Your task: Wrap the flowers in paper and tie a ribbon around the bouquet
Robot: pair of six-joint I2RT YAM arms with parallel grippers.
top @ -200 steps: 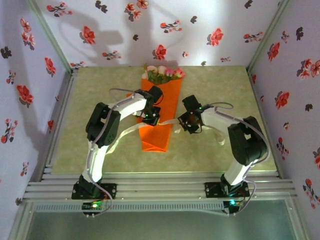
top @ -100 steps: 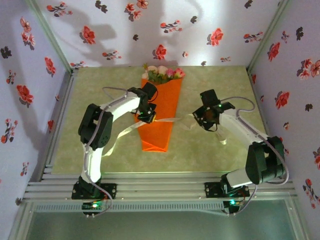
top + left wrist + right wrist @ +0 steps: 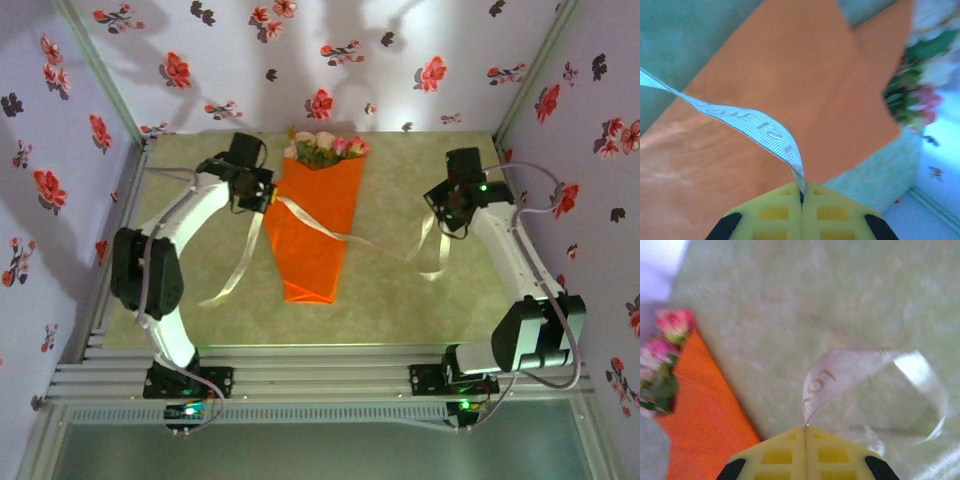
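Clamped on ribbon: left fingers, right fingers. Strand crosses bouquet, seemingly touching; 2 tails dangle.

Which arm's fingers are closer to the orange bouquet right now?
The left arm's fingers, shut on the ribbon right beside the bouquet near its flowers; the right arm's fingers hold the ribbon far off over the table.
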